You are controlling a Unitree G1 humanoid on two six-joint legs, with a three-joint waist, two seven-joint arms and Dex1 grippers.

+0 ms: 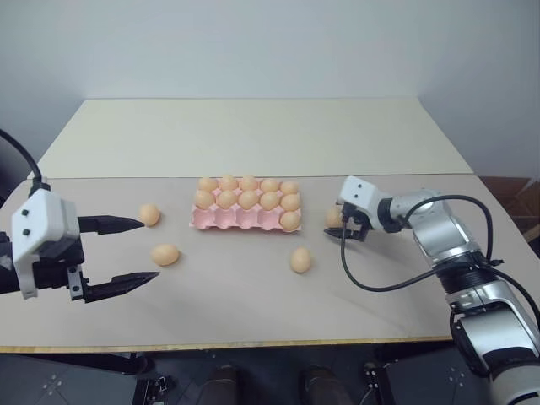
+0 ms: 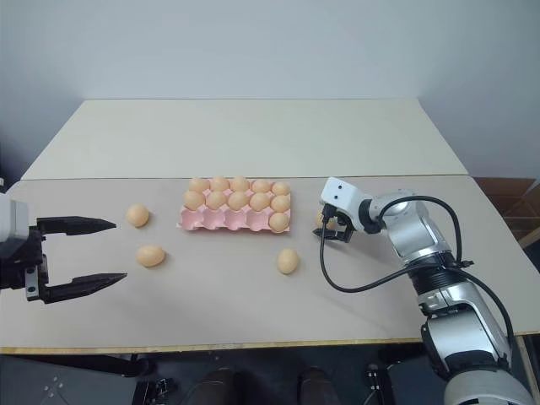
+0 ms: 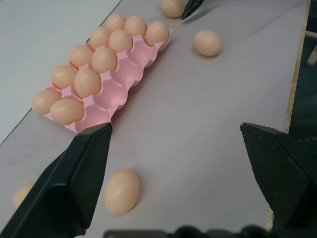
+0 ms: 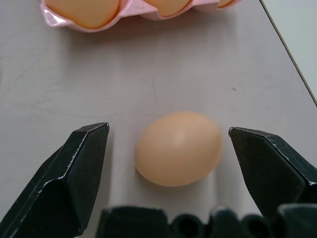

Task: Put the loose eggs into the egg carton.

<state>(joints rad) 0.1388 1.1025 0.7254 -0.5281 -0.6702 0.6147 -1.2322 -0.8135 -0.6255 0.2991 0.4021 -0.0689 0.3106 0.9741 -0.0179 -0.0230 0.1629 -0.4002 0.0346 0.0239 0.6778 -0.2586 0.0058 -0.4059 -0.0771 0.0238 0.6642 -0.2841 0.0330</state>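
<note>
The pink egg carton (image 1: 232, 219) lies mid-table, its two back rows full of eggs and its front row bare except for one egg at the right end. One loose egg (image 4: 178, 148) lies on the table right of the carton, between the fingers of my open right gripper (image 4: 168, 130), not touched by them. Another loose egg (image 1: 301, 260) rests in front of the carton's right end. Two more lie left of the carton, a far egg (image 1: 149, 214) and a near egg (image 1: 164, 254). My left gripper (image 1: 148, 250) hovers open just left of that pair, holding nothing.
A second, pale table (image 1: 253, 135) butts against the far side of the work table. The near table edge (image 1: 253, 344) runs in front of the eggs. A black cable (image 1: 371, 283) loops down from my right wrist over the table.
</note>
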